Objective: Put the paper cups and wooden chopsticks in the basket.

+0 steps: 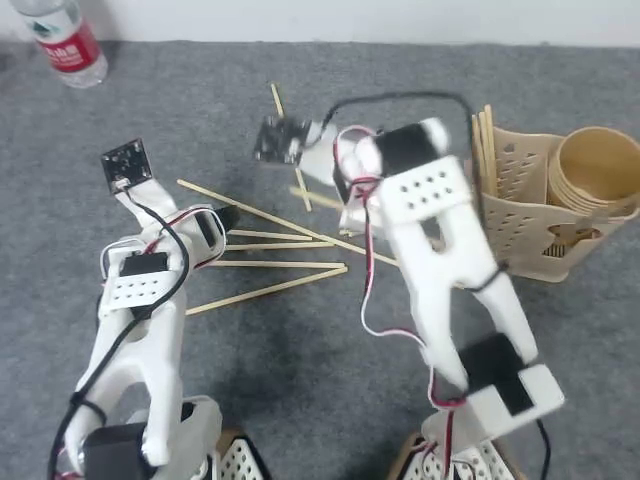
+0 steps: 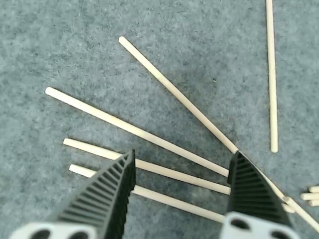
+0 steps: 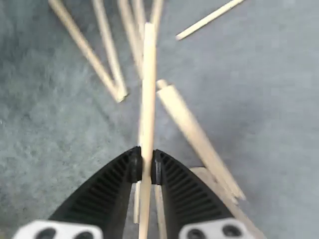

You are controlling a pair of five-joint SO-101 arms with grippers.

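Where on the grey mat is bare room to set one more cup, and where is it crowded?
Free: the mat between the water bottle and the chopsticks, and the near patch between the left arm and the right arm. Crowded: the middle, where chopsticks fan out, and the right side, taken by the basket.

Bottle (image 1: 68,45) cut off at top edge; right arm (image 1: 440,200) hides pt of basket (image 1: 540,225).

2 white arms (image 1: 140,335), blk servos (image 1: 405,148), red/blk cables (image 1: 400,96), ribbed blk fingers (image 2: 107,194)
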